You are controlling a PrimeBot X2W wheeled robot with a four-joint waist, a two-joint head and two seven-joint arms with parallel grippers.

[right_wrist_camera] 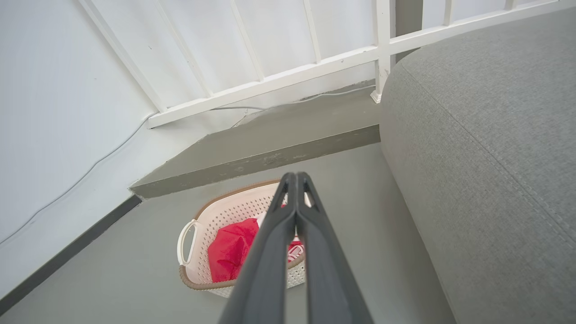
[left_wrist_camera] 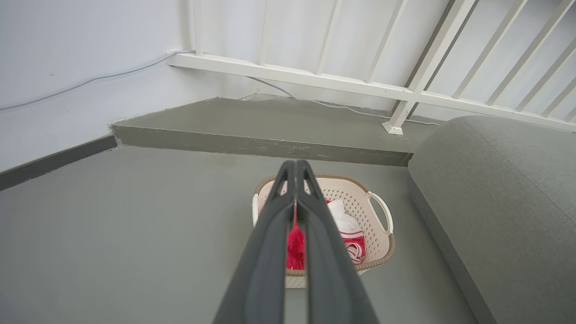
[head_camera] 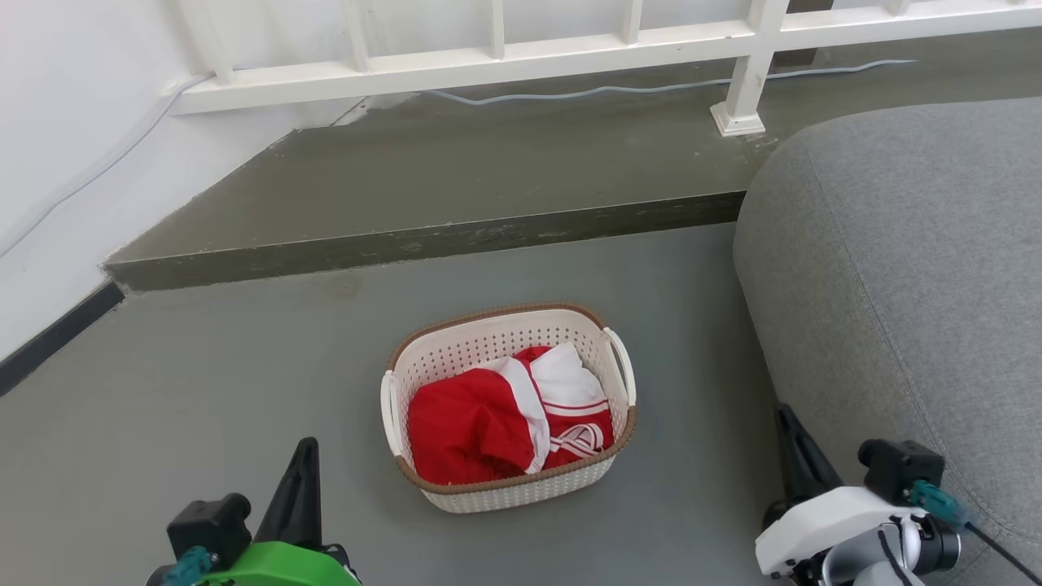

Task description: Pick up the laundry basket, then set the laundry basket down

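Laundry basket (head_camera: 521, 492): rounded-rectangular, cream perforated plastic, brown woven-look rim, white loop handle at each end. It sits on the smooth grey floor (head_camera: 203, 391), between the raised concrete step (head_camera: 456, 179) and the robot, near the textured grey fabric sofa (head_camera: 895, 268). Crumpled red-and-white clothing (head_camera: 472, 427) lies inside. Left gripper (head_camera: 306, 448) and right gripper (head_camera: 785, 411) flank the basket, both apart from it, jaws pressed tip to tip and gripping nothing. White railing (head_camera: 570, 49) and a pale cable (head_camera: 651, 88) run behind the step.
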